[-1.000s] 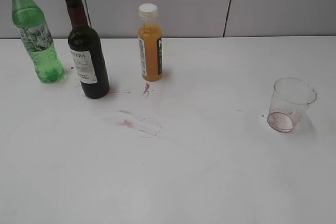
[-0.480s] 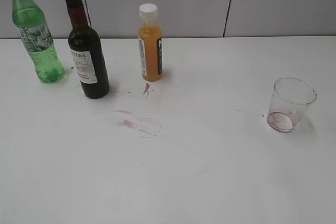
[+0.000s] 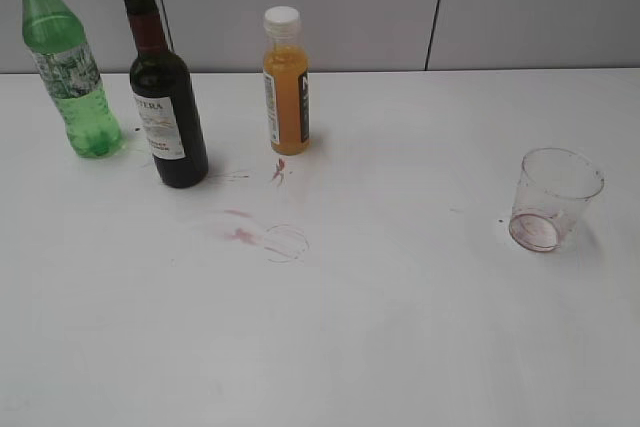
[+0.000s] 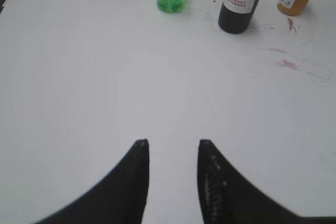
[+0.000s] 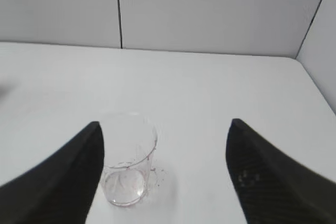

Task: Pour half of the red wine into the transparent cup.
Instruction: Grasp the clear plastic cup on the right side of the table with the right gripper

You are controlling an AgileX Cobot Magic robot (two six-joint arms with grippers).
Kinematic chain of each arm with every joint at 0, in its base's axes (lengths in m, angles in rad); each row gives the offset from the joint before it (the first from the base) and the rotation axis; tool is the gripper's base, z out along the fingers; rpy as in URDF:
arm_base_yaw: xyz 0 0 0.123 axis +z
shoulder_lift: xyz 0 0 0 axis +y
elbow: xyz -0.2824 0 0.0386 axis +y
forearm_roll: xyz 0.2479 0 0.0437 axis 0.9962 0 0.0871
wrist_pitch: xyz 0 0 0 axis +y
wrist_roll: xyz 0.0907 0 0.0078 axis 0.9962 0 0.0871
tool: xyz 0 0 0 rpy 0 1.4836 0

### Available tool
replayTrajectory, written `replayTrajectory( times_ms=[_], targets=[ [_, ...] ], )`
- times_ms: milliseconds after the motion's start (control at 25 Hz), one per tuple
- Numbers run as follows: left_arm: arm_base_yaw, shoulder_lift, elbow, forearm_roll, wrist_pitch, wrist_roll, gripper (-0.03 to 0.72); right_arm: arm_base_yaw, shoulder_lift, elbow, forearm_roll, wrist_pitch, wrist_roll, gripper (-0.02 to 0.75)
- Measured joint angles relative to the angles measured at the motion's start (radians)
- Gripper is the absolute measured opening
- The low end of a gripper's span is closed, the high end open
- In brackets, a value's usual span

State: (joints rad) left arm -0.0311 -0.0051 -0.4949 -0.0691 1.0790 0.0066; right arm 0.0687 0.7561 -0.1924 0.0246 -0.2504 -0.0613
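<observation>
While both arms sit out of the exterior view, the wine bottle (image 3: 165, 97) stands upright at 10 o'clock on the white table (image 3: 380, 327): dark glass, red foil neck, white label, contents too dark to gauge. Green bottle (image 3: 65, 62) just beside it toward 9 o'clock; juice bottle (image 3: 286, 82) near, toward 3 o'clock. Red smears (image 3: 240, 235) and a faint ring mark lie in front of them. Cup (image 3: 552, 199) stands upright at 3 o'clock, well apart from the bottles, clear, tapered, reddish film at its base. Left fingers (image 4: 170, 148) part-open, holding nothing, over bare table. Right fingers (image 5: 165, 124) spread wide, empty; cup (image 5: 127, 158) still well ahead of them, not touched.
</observation>
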Motion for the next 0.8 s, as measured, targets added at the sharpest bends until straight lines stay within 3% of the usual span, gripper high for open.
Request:
replayTrajectory(
  times_ms=[120,200,480,800],
  targets=[
    [0.000,0.000,0.000,0.000,0.000,0.000,0.237,0.028,0.089,0.001,-0.042,-0.081,0.044,0.650],
    [0.000,0.000,0.000,0.000,0.000,0.000,0.237,0.059,0.141,0.001,-0.056,-0.138,0.075,0.668],
    [0.000,0.000,0.000,0.000,0.000,0.000,0.237,0.141,0.285,0.061,-0.046,-0.292,0.120,0.675],
    [0.000,0.000,0.000,0.000,0.000,0.000,0.237,0.151,0.417,0.135,-0.025,-0.473,0.128,0.675]
  ],
)
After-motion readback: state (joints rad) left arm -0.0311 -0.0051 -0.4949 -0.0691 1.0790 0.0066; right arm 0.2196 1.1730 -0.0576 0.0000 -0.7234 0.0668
